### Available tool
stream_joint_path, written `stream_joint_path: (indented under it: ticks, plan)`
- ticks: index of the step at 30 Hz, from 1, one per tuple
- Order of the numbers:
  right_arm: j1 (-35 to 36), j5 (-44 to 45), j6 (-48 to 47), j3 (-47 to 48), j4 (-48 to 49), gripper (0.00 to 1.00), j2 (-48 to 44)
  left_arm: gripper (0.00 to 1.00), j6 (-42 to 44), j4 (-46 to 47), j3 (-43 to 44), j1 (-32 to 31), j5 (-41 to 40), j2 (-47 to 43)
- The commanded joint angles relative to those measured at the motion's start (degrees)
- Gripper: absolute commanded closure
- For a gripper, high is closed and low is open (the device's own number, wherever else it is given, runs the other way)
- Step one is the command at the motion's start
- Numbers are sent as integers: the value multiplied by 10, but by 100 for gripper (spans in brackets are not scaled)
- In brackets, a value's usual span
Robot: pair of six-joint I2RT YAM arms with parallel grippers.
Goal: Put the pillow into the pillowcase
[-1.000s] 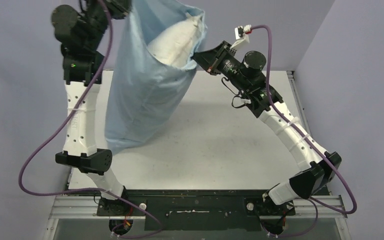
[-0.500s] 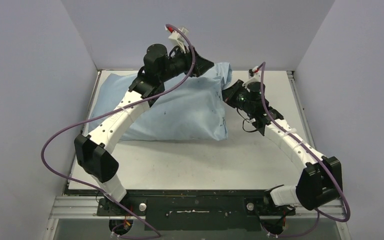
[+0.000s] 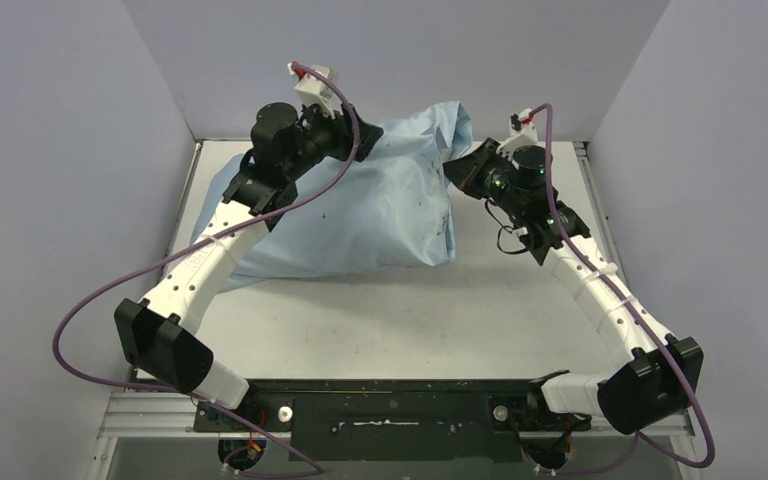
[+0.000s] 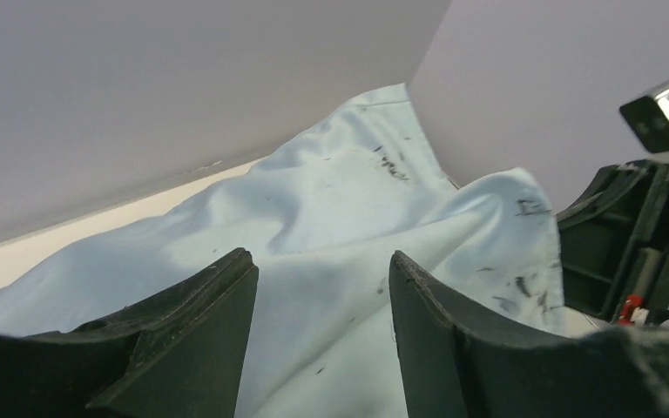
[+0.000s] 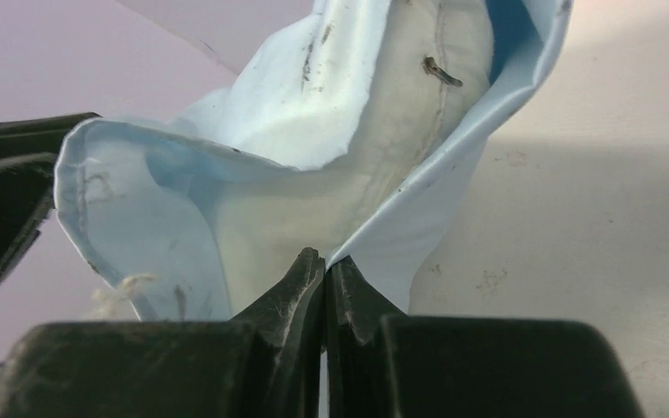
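Looks like the tail end of the stuffing step. Shows the pillowcase (image 3: 380, 215) lying plump across the far half of the bench (image 3: 410, 320), with its open mouth at the right end and raised off the surface. Reveals, through the right wrist view, the pillow (image 5: 314, 218) sitting inside that mouth, off-white with a stitched seam and a dark speck, wrapped on both sides by blue cloth and apparently not poking past the hem. Finds the right hand (image 5: 323, 261) clenched, tips pressed together at the lower lip of the mouth. Seems to be pinching the hem there, though the cloth between the tips is too thin to make out for certain. Finds the left hand (image 4: 320, 261) released, fingers spread wide, grasping nothing, poised over the top of the pillowcase near the far corner of the mouth. Cannot tell from either view whether touching the cloth or just above it. Leaves little of the task, judging by how things lie: pillow in, mouth gaping and propped up. Calls next for seating the pillow fully toward the closed left end and laying the mouth flat. Would suit a press or a fresh pinch by the left hand on the upper lip, matched to the right, then a short tug or shake of both lips rightward. Warrants care on letting go at the right, since limp cloth may slump and bare the pillow's end.
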Motion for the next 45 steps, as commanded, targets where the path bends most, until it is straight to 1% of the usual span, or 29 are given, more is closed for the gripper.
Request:
stream_joint_path:
  ticks: [1,4,5,8,11,13,15,17,18,19,20,21,23,25,26,28,31,34,37,40,43,45]
  plan:
    - [8,-30,-43,134,-2,100,13,43,16,50,-25,10,29,-20]
    - [26,-32,-81,218,-51,100,33,41,15,39,27,9,48,-14]
    - [29,-36,-82,212,-50,100,32,41,16,42,41,6,50,-13]
    - [37,-51,-57,148,17,100,11,41,18,45,93,-5,49,0]
    - [44,-56,-43,112,65,100,-5,41,43,13,143,-30,24,27]
    - [44,-52,-47,108,70,100,-8,41,59,-13,158,-43,1,44]
    - [42,-15,-62,106,42,100,-11,41,68,-26,146,-49,-33,39]
    - [37,50,-79,86,-14,100,-16,41,63,5,95,-50,-55,12]
    - [31,72,-81,62,-35,99,-23,41,58,23,64,-50,-58,-3]
    - [21,84,-80,33,-48,93,-32,41,56,27,41,-50,-56,-14]
    - [10,91,-77,-13,-54,81,-50,41,56,28,18,-50,-53,-23]
    - [0,98,-76,-45,-58,73,-65,41,57,23,5,-50,-53,-29]
    - [-26,115,-80,-92,-69,60,-96,41,62,-1,-21,-50,-64,-40]
    - [-60,134,-89,-123,-84,51,-121,41,65,-8,-52,-50,-70,-51]
    - [-83,125,-95,-140,-82,49,-130,41,67,-6,-66,-50,-73,-55]
    - [-139,80,-101,-174,-56,48,-135,41,61,2,-87,-51,-76,-60]
    - [-231,-40,-99,-201,-11,52,-104,41,50,24,-111,-59,-84,-59]
    - [-291,-127,-97,-204,26,59,-45,41,49,55,-123,-80,-106,-44]
    - [-334,-191,-80,-208,76,64,12,41,59,58,-115,-108,-139,-13]
    - [-368,-223,-61,-218,126,65,67,41,76,64,-96,-147,-184,28]
    - [-381,-250,-44,-225,173,66,124,41,87,92,-88,-177,-201,64]
    - [-380,-283,-26,-230,219,68,166,41,76,100,-84,-183,-210,84]
